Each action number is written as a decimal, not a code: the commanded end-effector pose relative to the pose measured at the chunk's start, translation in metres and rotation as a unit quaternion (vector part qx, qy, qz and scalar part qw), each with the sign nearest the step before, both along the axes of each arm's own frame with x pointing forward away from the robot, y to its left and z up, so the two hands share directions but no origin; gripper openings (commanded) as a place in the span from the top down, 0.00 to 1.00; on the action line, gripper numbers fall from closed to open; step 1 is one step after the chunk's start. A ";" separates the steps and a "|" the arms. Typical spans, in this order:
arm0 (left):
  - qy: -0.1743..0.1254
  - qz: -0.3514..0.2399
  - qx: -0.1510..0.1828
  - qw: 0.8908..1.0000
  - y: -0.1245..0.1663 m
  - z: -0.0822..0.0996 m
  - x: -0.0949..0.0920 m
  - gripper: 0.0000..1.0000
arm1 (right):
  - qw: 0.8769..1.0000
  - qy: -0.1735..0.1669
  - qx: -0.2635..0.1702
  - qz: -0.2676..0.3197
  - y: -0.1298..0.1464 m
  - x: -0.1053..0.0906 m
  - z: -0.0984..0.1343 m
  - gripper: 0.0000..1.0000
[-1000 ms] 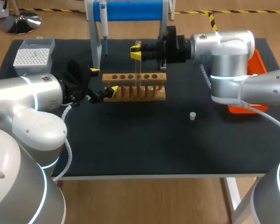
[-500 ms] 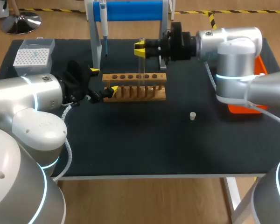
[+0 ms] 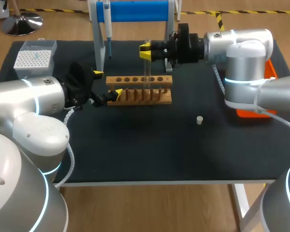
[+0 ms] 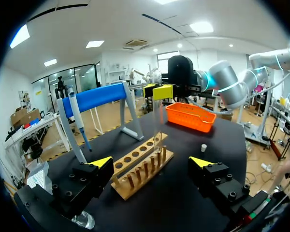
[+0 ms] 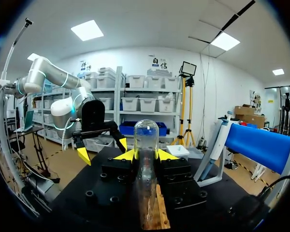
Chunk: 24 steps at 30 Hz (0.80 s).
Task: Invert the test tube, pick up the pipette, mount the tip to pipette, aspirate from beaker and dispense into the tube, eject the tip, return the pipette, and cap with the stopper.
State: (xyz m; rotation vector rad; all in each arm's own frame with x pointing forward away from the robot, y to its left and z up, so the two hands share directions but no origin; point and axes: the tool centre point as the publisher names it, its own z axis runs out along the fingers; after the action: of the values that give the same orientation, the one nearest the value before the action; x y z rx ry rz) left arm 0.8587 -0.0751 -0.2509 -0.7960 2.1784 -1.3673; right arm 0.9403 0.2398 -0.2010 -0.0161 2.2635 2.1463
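Since a second ago our right gripper point(image 3: 145, 50) has risen and drawn back a little toward the table's point(image 3: 150, 150) right edge, lifting the test tube point(image 3: 146, 67) with it, while our left arm has kept its place. The right fingers are clamped on the tube from both sides, close to its upper end. It hangs upright over the wooden rack point(image 3: 140, 89), which sits in the far half of the table. The right wrist view shows the rounded closed end on top, so we judge that the mouth faces down and the turn-over is not yet done. Its lower end reaches down to the rack's top bar, and we cannot tell whether it has come free. That gap decides the coming move. The tube's long axis is vertical and the right gripper lies level, pointing toward the left edge, so a wrist roll would swing the lower end sideways and it needs to be clear above the rack first. Open room lies above and toward the near edge. The pipette point(image 3: 107, 24) hangs on its stand at the far edge, just left of the tube. Our left gripper point(image 3: 107, 83) rests at the rack's left end with fingers spread and nothing held. The stopper point(image 3: 199, 120) stands apart, toward the right edge.
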 end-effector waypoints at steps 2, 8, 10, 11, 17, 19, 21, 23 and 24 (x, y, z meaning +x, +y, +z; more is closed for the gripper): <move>-0.001 -0.002 -0.002 1.000 0.001 -0.001 0.000 0.00 | 0.999 0.040 -0.002 -0.008 -0.007 -0.004 0.004 1.00; -0.001 -0.002 -0.002 1.000 0.001 -0.001 0.000 0.00 | 0.987 0.162 -0.006 -0.012 -0.020 -0.015 0.011 1.00; -0.001 -0.002 -0.002 1.000 0.001 -0.001 0.000 0.00 | 0.980 0.199 -0.023 -0.009 -0.023 -0.016 0.011 1.00; -0.001 -0.002 -0.002 1.000 0.001 -0.001 0.000 0.00 | 0.975 0.223 -0.023 -0.003 -0.025 -0.017 0.012 1.00; -0.001 -0.002 -0.002 1.000 0.001 -0.001 0.000 0.00 | 0.937 0.345 -0.046 0.010 -0.029 -0.015 0.011 1.00; -0.001 -0.002 -0.002 1.000 0.001 -0.001 0.000 0.00 | 0.919 0.390 -0.048 0.016 -0.030 -0.014 0.010 1.00; -0.001 -0.002 -0.002 1.000 0.001 -0.001 0.000 0.00 | 0.902 0.428 -0.049 0.021 -0.030 -0.013 0.009 1.00; -0.001 -0.002 -0.002 1.000 0.001 -0.001 0.000 0.00 | 0.888 0.457 -0.053 0.022 -0.030 -0.012 0.008 1.00; -0.001 -0.002 -0.002 1.000 0.001 -0.001 0.000 0.00 | 0.880 0.471 -0.057 0.023 -0.030 -0.013 0.006 1.00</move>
State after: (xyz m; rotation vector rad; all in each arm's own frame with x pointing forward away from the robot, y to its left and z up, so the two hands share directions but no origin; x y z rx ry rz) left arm 0.8586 -0.0751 -0.2509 -0.7959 2.1784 -1.3673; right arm 0.9203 0.2102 -0.1924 0.9123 2.6401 2.3437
